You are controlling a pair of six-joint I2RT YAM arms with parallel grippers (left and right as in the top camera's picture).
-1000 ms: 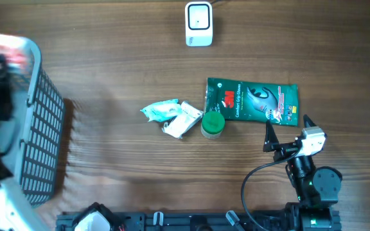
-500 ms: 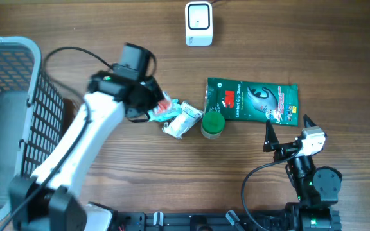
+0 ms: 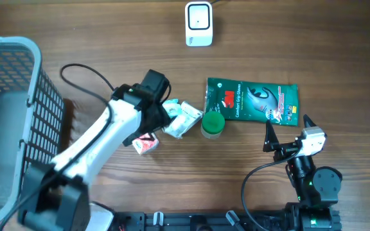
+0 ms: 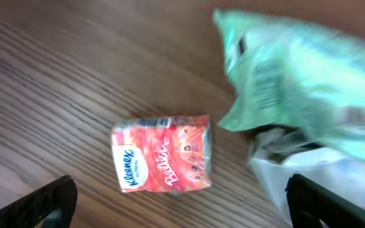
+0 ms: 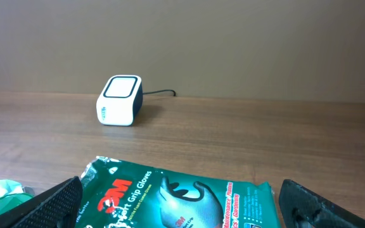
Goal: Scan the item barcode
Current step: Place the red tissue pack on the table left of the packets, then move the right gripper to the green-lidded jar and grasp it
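Red-and-white Kleenex tissue pack (image 4: 161, 163) lies flat on the brown wooden table (image 3: 108, 38), logo side up. In the left wrist view it sits between the two dark fingertips of the left gripper (image 4: 179, 190), nearer the left-hand one and touching neither. The jaws stand wide apart with nothing held between them.

From overhead, the tissue pack peeks out at the near-left side of that gripper's head, just beside the white left arm (image 3: 101, 144), which hides part of it. Just right of the pack, a mint-green pouch (image 4: 296, 82) rests on a crumpled white packet (image 4: 296, 177); both are blurred in the wrist view. To their right stand a small jar with a green lid (image 3: 212, 123) and, touching it on the far right side, a dark green 3M glove pack (image 3: 252, 99) lying flat.

A white barcode scanner (image 3: 198, 24) with a dark square window sits at the far edge of the table, well apart from the tissue pack. A grey wire basket (image 3: 40, 128) stands at the far left.

The right gripper (image 3: 288, 125) hovers just near of the glove pack's right end, its jaws spread wide and empty, pointing toward the scanner.
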